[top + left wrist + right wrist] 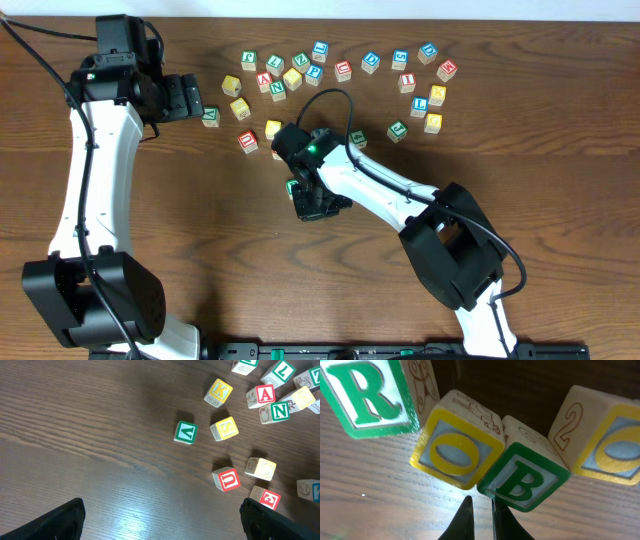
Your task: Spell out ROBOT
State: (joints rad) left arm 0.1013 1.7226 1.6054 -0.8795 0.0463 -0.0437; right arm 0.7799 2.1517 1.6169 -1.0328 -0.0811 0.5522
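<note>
In the right wrist view a green R block (367, 397), a yellow O block (455, 452), a green B block (522, 477) and a second yellow O block (610, 445) lie in a rough row on the wood table. The first O and the B touch at a corner. My right gripper (479, 505) is shut and empty, with its tips just in front of that corner. In the overhead view it (318, 205) covers most of the row. My left gripper (162, 520) is open and empty over bare wood, beside a green V block (185, 432).
Many loose letter blocks (340, 70) lie scattered across the back of the table. A yellow S (224, 428), a red U (227, 480) and a red E (265, 497) lie near the left gripper. The right arm (400, 195) reaches diagonally across mid-table.
</note>
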